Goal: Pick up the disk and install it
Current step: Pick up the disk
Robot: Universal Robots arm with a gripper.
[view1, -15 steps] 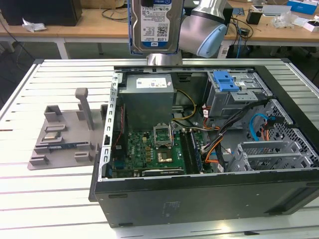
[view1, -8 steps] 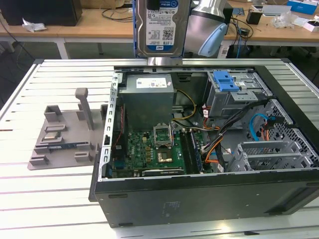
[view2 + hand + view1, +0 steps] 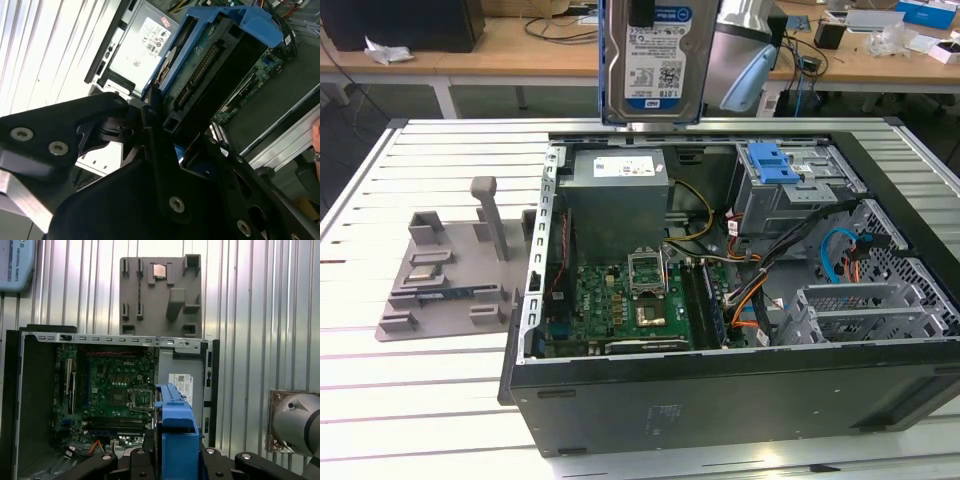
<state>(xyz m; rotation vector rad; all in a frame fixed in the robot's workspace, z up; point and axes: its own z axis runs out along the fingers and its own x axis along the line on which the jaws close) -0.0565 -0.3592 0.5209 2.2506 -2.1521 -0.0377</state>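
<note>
We are seeing the tool [image 3: 175,456] closed on the disk [image 3: 648,60] and holding it upright in the air above the open case [image 3: 720,400] on the tabletop [image 3: 420,400], seemingly over the power supply [image 3: 618,190], while a grey fixture [image 3: 450,270] is lying just beside the case.

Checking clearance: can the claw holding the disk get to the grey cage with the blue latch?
Probably yes: the case lies open, the claw, shut on the disk, hangs above it, and nothing covers the cage; cables run close beside.

White slatted table [image 3: 420,400], wooden desks [image 3: 520,45] behind
</note>
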